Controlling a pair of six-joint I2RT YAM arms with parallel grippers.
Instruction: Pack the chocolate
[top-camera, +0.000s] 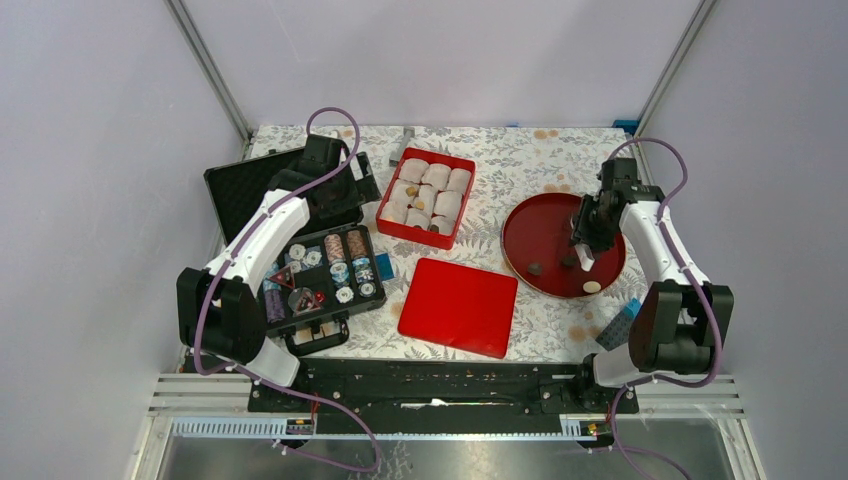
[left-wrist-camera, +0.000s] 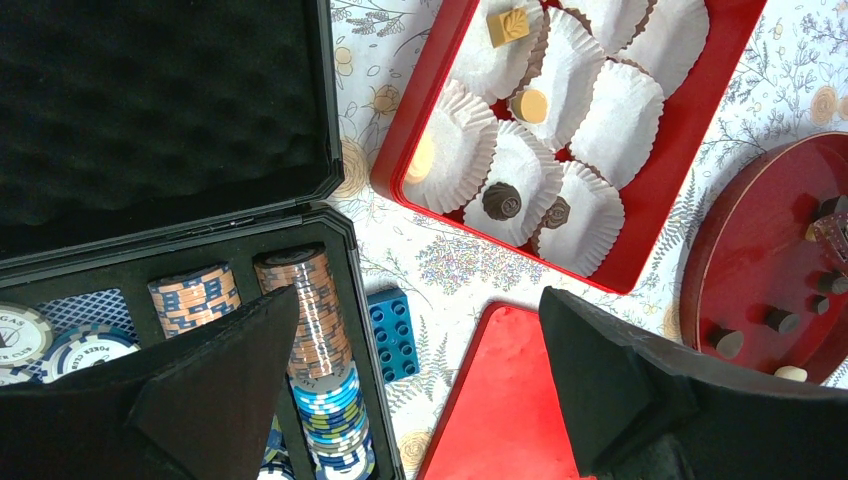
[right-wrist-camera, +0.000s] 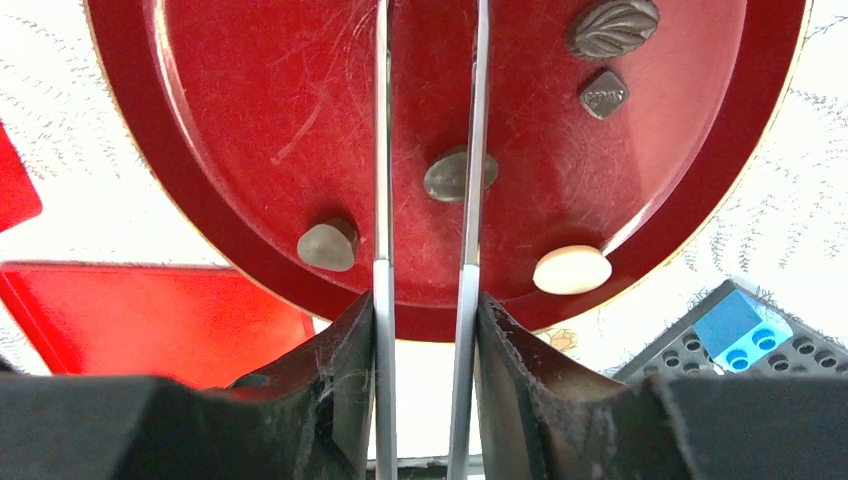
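Your chocolate is split between two places. Five loose lumps lie on the glossy, scratched round red plate at the right of the table: a ribbed leaf, a stamped square, two smooth dark domes and a pale oval. Others, tan and dark, sit in white pleated paper cups inside the square red tray at far centre.

Your right gripper hangs over the plate, holding metal tongs, their thin blades parallel and a narrow gap apart; one dark dome lies partly under a blade. Your left gripper, its black foam-faced fingers spread wide and empty, hovers between the tray and the open black case at left.

The case shows an egg-crate foam lid and stacks of striped chips. A blue studded brick sits just beside it, and a flat red square panel lies near centre. A floral-print cloth covers the table, enclosed by pale grey walls and aluminium posts.
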